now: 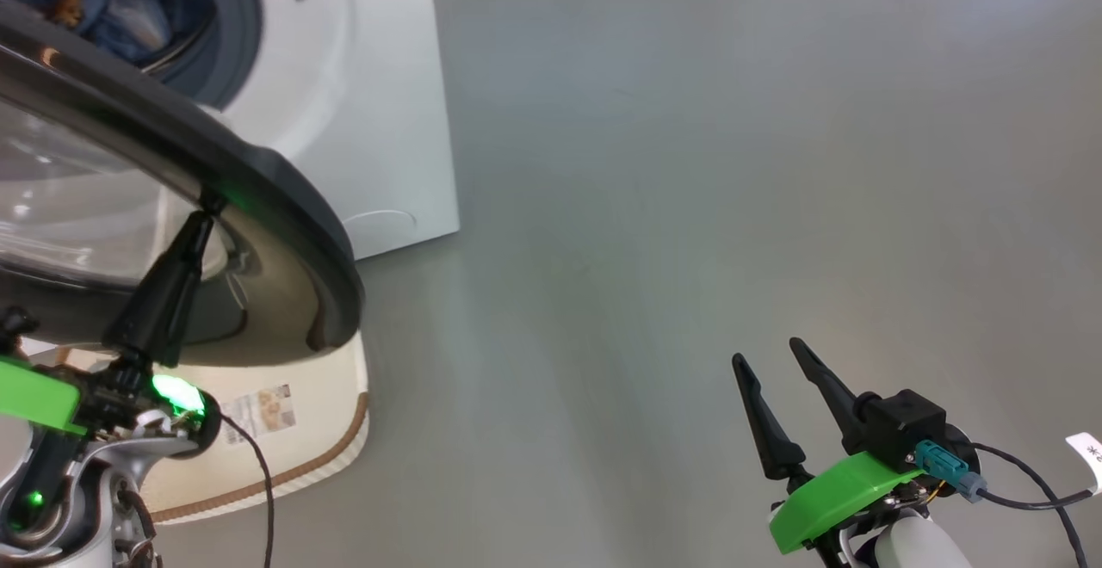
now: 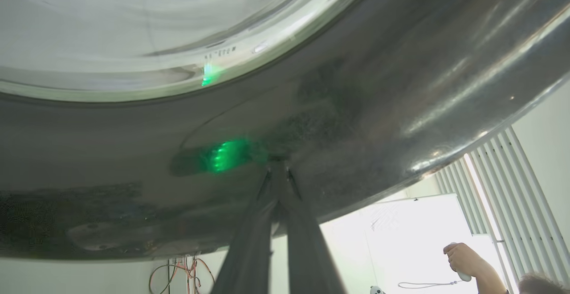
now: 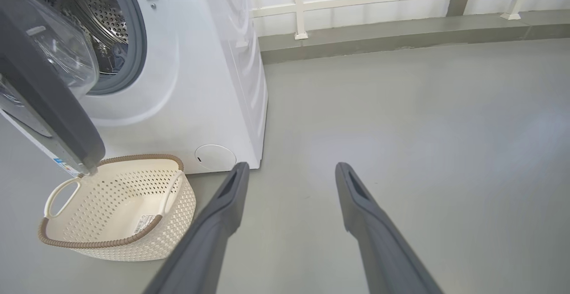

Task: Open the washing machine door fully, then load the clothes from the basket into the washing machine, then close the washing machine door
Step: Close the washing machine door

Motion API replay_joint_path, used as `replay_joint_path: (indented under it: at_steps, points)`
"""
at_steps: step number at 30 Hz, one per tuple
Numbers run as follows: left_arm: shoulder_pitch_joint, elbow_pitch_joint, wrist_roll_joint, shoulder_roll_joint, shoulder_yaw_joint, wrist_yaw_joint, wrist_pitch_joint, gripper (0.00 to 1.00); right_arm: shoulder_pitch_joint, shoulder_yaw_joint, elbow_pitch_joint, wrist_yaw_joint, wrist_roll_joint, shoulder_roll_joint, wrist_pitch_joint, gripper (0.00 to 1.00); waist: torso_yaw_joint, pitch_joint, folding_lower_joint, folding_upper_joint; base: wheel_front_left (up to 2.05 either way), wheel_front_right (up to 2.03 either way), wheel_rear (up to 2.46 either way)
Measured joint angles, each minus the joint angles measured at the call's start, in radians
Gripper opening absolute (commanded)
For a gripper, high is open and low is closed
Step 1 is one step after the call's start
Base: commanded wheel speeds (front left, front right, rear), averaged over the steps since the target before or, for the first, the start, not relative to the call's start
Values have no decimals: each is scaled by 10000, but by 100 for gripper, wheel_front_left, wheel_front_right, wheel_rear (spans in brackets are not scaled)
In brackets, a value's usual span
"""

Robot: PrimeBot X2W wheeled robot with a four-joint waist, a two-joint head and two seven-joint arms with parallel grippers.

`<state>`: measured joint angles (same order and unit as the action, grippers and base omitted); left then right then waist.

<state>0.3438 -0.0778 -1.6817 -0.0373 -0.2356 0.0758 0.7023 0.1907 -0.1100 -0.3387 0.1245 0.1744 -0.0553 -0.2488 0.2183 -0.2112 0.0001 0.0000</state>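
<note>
Left gripper (image 1: 205, 211), fingers pinched together, is pressing its tips on the black rim of the door (image 1: 293, 198); clothes (image 1: 112, 9) are lying in the drum (image 3: 104, 13), basket (image 3: 178, 214) sitting empty on the floor (image 1: 689, 163) beneath. Best pushing squarely so tips aren't sliding off. Right gripper (image 1: 766, 351) is hanging wide open, empty.

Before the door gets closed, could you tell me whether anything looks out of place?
Nothing stands out: the clothes lie inside the washing machine, and the basket sits empty below the open door.
</note>
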Motion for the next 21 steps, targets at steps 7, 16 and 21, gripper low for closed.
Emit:
replay_joint_path:
  at_steps: [7,16,21]
  points:
    - [154,-311,92,-10,-127,96,-104,0,-1,56,17,0,63,2,-4,100,299,-182,0,0,0,0,0]
    - [42,-529,50,29,-341,301,-533,0,-5,196,31,0,46,6,-8,100,-184,52,-1,0,0,0,0]
    - [-565,-525,-21,54,-439,359,-834,0,-9,196,-12,0,44,6,-8,100,-578,256,-1,0,0,0,0]
